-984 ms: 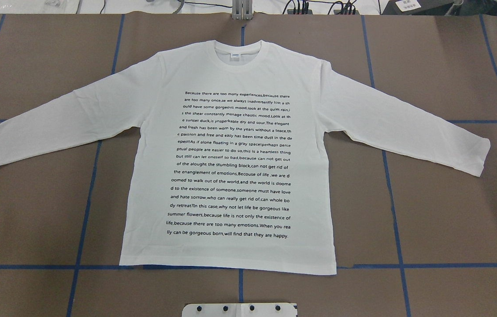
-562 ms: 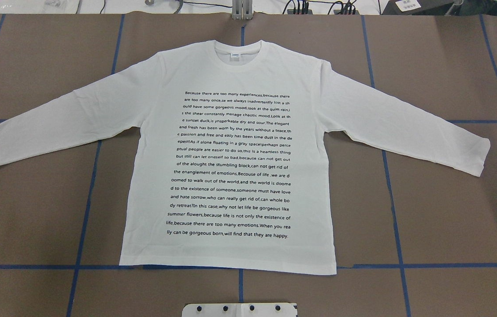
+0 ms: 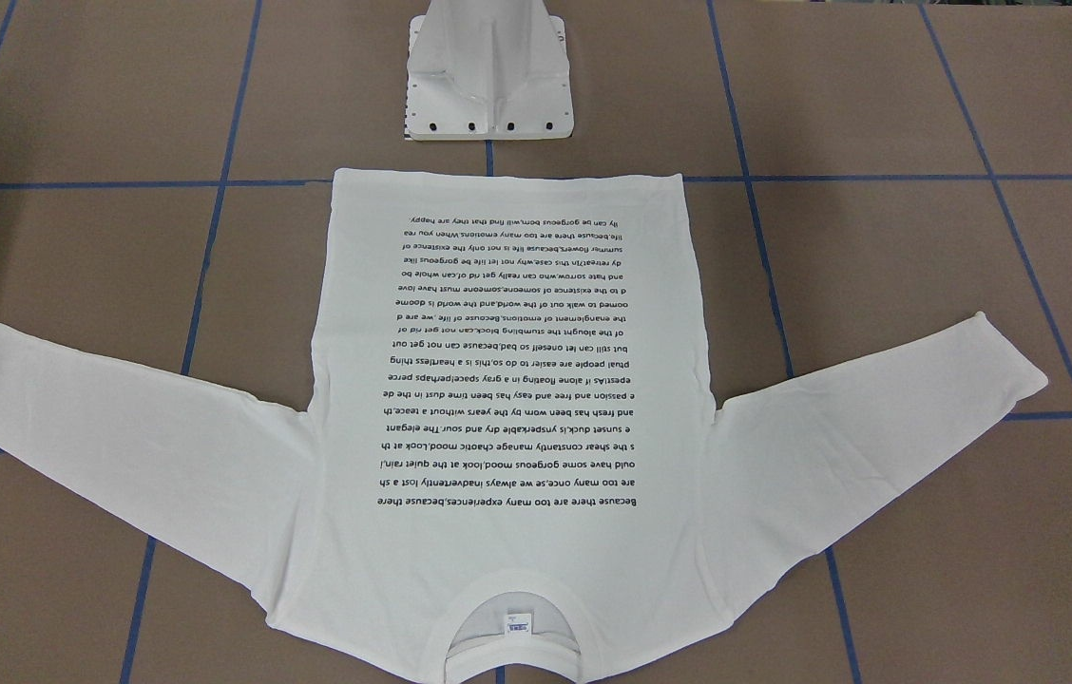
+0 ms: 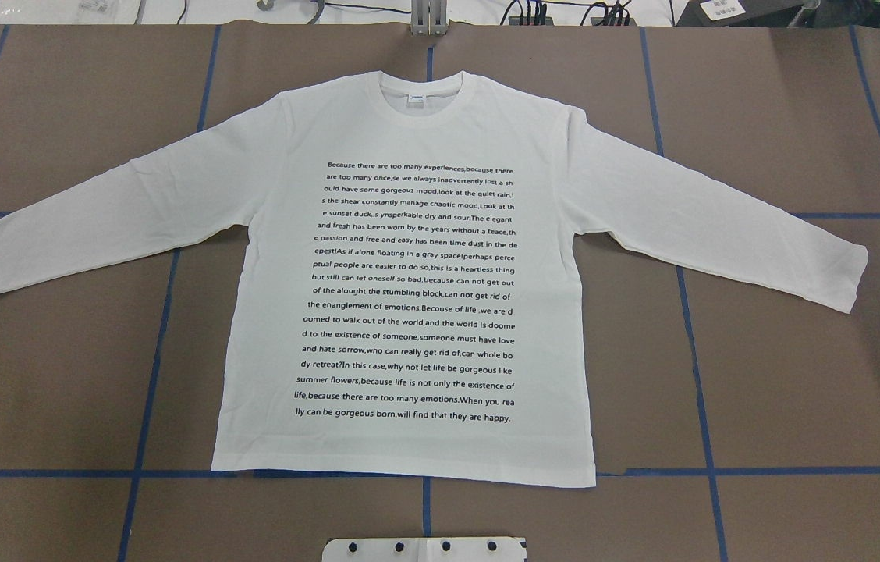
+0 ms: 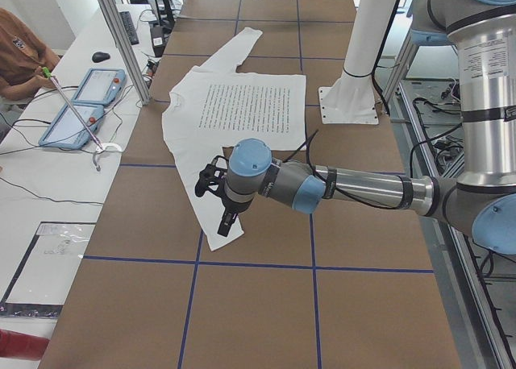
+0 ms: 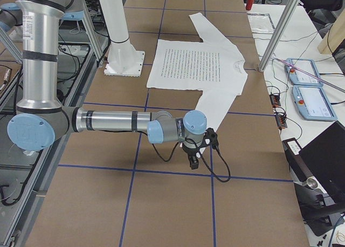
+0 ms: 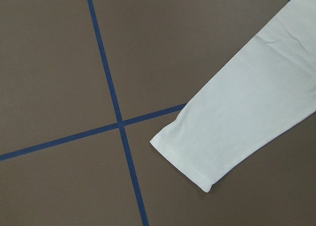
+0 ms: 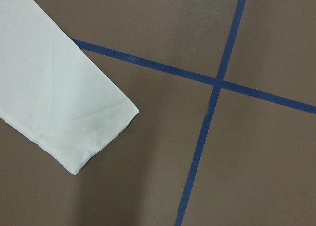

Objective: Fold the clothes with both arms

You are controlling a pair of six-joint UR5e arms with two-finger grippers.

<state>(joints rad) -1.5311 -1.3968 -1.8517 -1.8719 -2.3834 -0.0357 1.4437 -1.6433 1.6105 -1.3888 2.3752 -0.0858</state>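
Hovering at either sleeve end of the flat shirt (image 4: 409, 125), left gripper (image 5: 228, 222) and right gripper (image 6: 193, 162), clenched or released impossible to tell.

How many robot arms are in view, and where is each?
2. The left arm stretches out low over the table, with the left gripper near one sleeve end of the T-shirt. The right arm does likewise, with the right gripper near the other sleeve end.

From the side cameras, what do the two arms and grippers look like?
The left arm and right arm are silver-grey tubes with light-blue joint caps and black bands. A black cable loops from each wrist. The left gripper and right gripper are black.
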